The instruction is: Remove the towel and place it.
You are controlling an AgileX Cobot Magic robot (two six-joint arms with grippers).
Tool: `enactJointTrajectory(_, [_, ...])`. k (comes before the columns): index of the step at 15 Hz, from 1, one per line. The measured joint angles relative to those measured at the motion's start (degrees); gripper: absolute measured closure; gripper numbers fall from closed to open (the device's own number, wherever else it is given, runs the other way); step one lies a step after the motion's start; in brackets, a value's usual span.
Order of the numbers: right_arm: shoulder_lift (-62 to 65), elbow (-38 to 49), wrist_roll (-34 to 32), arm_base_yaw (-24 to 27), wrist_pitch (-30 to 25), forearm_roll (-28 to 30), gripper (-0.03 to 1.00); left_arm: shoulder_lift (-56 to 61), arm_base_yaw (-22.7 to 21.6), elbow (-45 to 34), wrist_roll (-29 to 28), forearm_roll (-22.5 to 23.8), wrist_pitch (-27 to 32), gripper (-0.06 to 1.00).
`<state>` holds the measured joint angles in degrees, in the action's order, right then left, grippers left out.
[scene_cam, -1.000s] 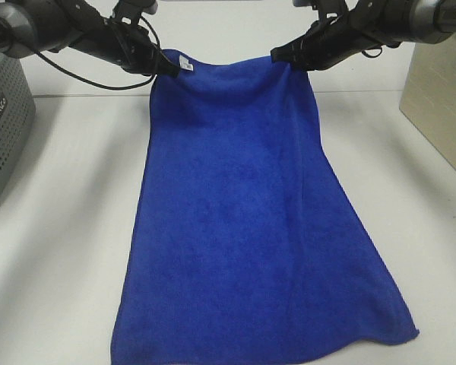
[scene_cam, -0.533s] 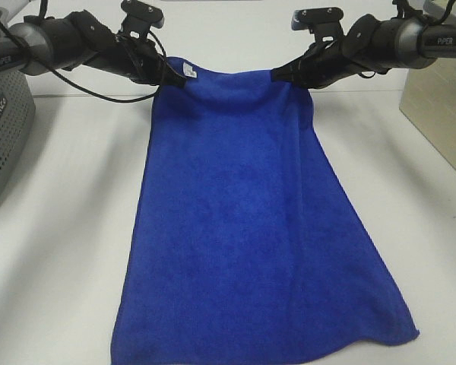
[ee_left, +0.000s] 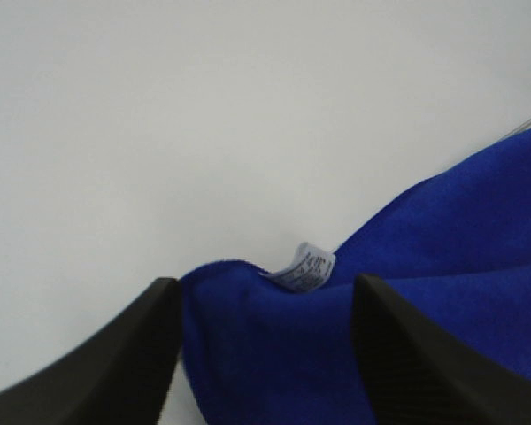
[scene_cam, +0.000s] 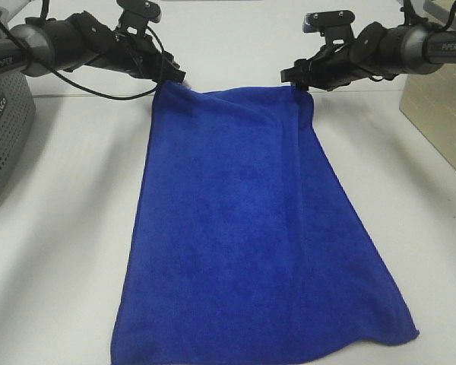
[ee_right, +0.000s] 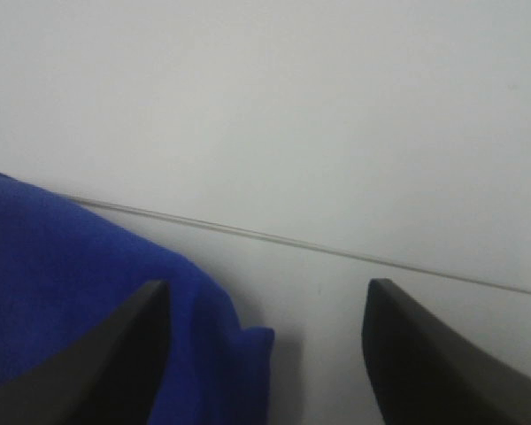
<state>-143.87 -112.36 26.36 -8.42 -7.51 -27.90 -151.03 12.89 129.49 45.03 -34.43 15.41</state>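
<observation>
The royal-blue towel (scene_cam: 251, 228) lies spread on the white table (scene_cam: 68, 228) with its far edge still raised, its long side running from the front edge to the back. My left gripper (scene_cam: 175, 79) is at the towel's far left corner, and my right gripper (scene_cam: 295, 76) at its far right corner. In the left wrist view the left gripper (ee_left: 264, 285) is open, with the towel corner (ee_left: 442, 230) and its white tag (ee_left: 303, 267) lying loose between the fingers. In the right wrist view the right gripper (ee_right: 265, 285) is open over the other corner (ee_right: 71, 266).
A grey perforated box (scene_cam: 4, 129) stands at the table's left edge. A beige box (scene_cam: 441, 114) stands at the right edge. A black cable (scene_cam: 99, 93) hangs under the left arm.
Both grippers came down with the towel's far edge and opened. The far edge, held up in the air before, is still above the table with the white tag folded out of the high view.
</observation>
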Motion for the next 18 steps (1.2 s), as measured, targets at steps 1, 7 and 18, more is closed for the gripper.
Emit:
enactJointTrajectory(1, [0.86,0.00,0.00,0.63,-2.98,0.06,0.34,0.00,0.00,0.00,-0.06,0.00,-0.52,0.33])
enactJointTrajectory(7, [10.94,0.00,-0.69,0.74,-25.10,0.29,0.29,3.38,-0.06,0.00,-2.58,2.69,13.92,0.26])
enactJointTrajectory(18, [30.19,-3.38,-20.05,0.69,-60.56,15.87,0.16,25.78,-3.09,0.11,-44.58,37.87,52.48,0.24])
